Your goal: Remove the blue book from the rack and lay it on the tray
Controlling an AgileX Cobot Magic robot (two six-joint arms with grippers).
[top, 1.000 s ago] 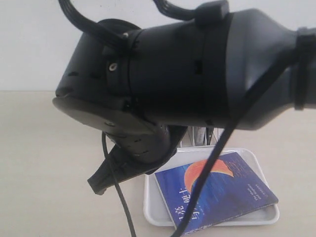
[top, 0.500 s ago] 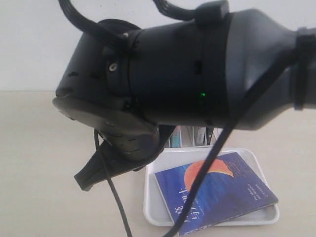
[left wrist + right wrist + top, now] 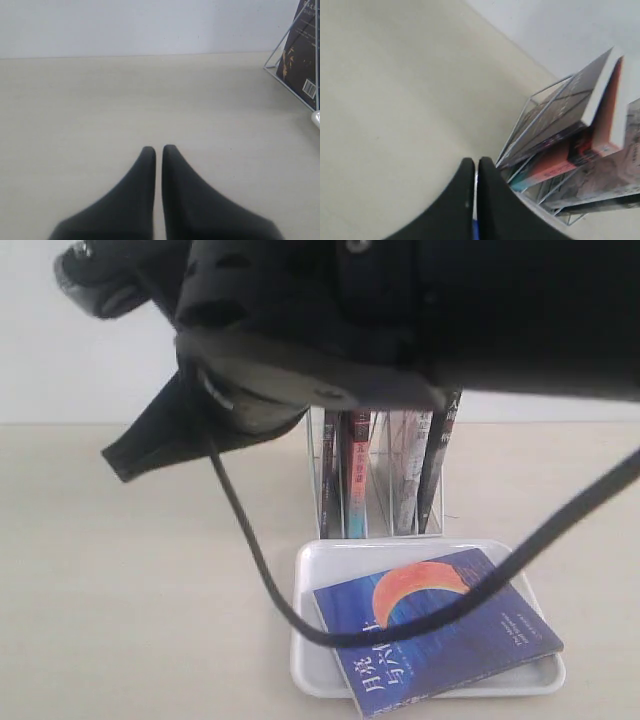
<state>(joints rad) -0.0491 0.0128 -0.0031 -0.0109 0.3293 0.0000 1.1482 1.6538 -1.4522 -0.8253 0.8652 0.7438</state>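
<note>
Arm has risen clear of tray [image 3: 325, 570], baring rack [image 3: 318, 480]; blue book [image 3: 440, 635] lies on tray, L gripper [image 3: 158, 149] & R gripper [image 3: 476, 161] both closed, empty: task approx. done.

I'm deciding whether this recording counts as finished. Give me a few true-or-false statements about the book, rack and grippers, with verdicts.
1. The blue book lies cover-up on the tray. True.
2. The rack stands empty. False: several books stand in it.
3. The right gripper is clamped on the blue book. False: its fingers are shut on nothing.
4. The left gripper is shut above the table. True.
</note>
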